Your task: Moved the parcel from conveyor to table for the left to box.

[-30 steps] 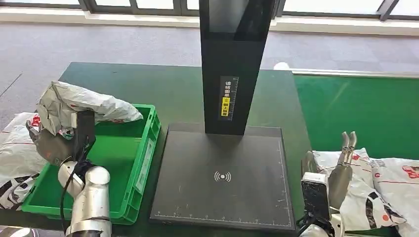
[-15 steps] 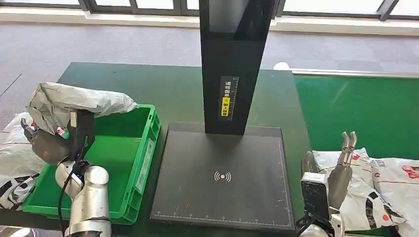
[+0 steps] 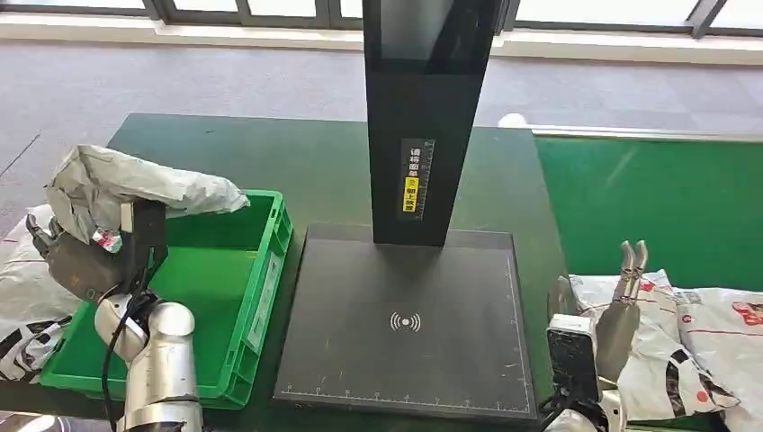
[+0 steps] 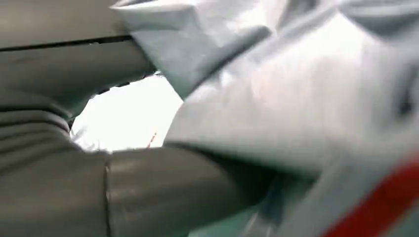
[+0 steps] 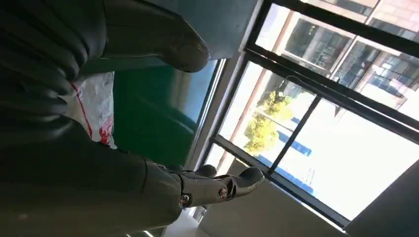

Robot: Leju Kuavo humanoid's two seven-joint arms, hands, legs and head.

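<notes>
The robot's left hand (image 3: 83, 263) supports a crumpled grey parcel (image 3: 135, 189), holding it up over the left rim of a green crate (image 3: 261, 297) that sits on the dark green table (image 3: 270, 153). From the left wrist camera the parcel (image 4: 296, 98) presses close against the hand's thick grey thumb (image 4: 168, 187), its wrinkled plastic showing a red stripe. One end of the bag juts out above the crate's open interior, while the rest bunches around the hand, above other white bags (image 3: 22, 297) lying outside the crate.

The right hand (image 3: 621, 306) hovers with its fingers (image 3: 635, 261) apart and holding nothing, above a heap of white-and-red mail bags (image 3: 693, 351) at the edge of the green conveyor (image 3: 648, 198). Between the two arms stands a black scanner platform (image 3: 405, 315) with a tall black post (image 3: 427, 117).

The boxing step appears to be under way: the parcel is off the conveyor and in the left hand, but not yet inside the crate. The next move likely calls for carrying it inward over the crate's middle, lowering it, and tipping the open hand so the floppy bag slides off clear of the rim.
</notes>
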